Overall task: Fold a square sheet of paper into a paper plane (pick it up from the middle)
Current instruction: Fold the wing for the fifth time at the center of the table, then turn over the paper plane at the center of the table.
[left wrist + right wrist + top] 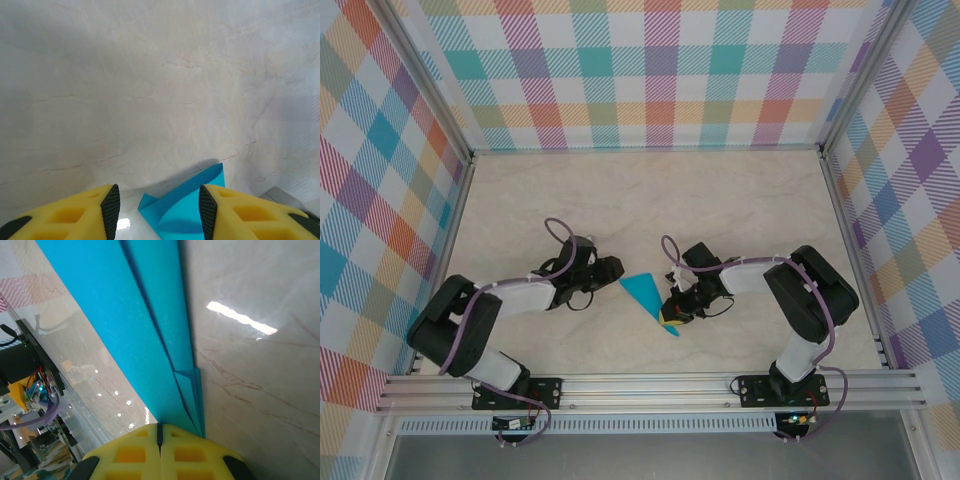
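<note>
Top external view: teal paper (646, 293) lies on the pale marbled table (620, 200), folded into a pointed wedge; broad end toward the far side, tip toward the near rail (650, 385); it sits between the two arms.

Left gripper (608, 268) low over the table just beside the paper's broad end; cannot tell from above whether they touch. Right gripper (672, 312) is at the paper's long edge close to the tip, with a bit of yellow showing against the teal. Plaid walls (660, 80) on three sides.

Left wrist view: left gripper (158, 200) about half open, the yellow fingers (65, 217) with black pads well apart; nothing held between them; a corner of the teal paper in the gap. Teal paper (182, 207) flat on the table, one corner reaching into the gap, the rest running off behind the finger on the picture's right; an upturned fold edge catches shadow.

Right wrist view: right gripper (160, 432) fully closed, the two yellow fingers (130, 452) meeting along a thin seam. Teal paper (125, 315) runs from upper left down to the fingertips, several stacked layers visible along its edge; narrow end meets the tips just right of the seam; cannot tell whether any layer is pinched or only pressed.
</note>
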